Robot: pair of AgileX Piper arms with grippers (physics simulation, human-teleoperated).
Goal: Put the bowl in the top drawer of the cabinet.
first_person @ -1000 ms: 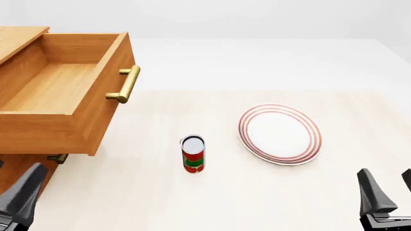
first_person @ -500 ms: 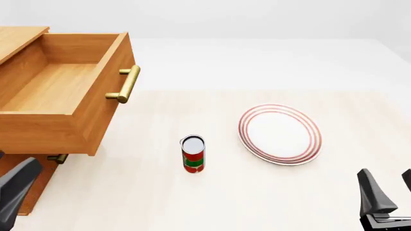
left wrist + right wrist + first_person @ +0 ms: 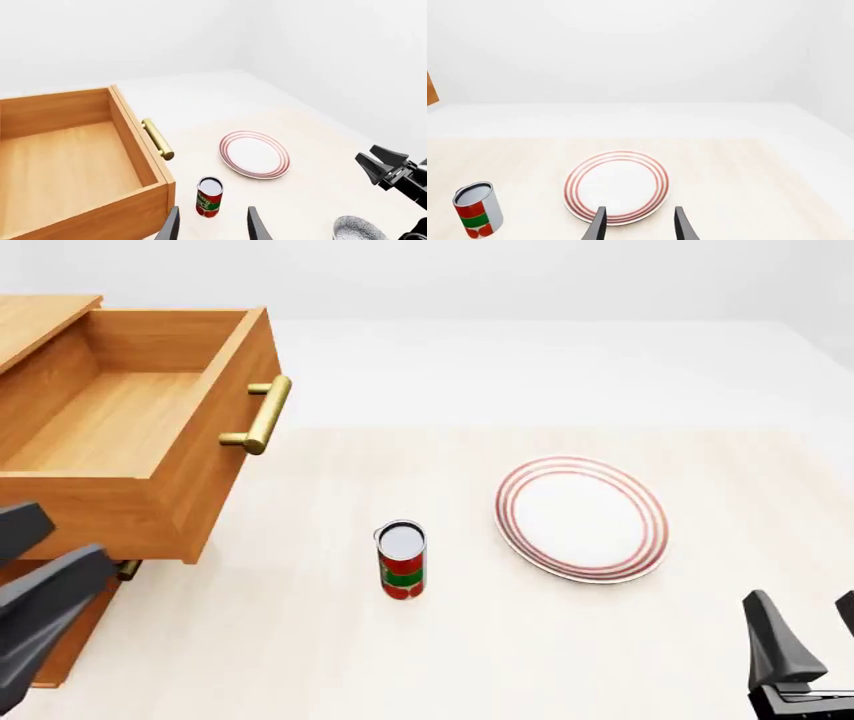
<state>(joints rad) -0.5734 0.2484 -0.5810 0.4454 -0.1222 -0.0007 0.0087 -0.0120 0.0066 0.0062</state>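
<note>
Bowl (image 3: 359,228) sits on the tabletop (image 3: 534,640) at the near edge, close by the right claw (image 3: 801,625), seen only from the left wrist. Both that and the left claw (image 3: 211,226) are spread, gripping nothing. Farther off stand a can (image 3: 402,560), a red-ringed plate (image 3: 581,518) and the pulled-out, bare top drawer (image 3: 120,430).

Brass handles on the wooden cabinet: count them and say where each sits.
2. The brass cylindrical bar handle is on the open top drawer's front; a smaller brass handle peeks out beneath that drawer. Others may be hidden.
</note>
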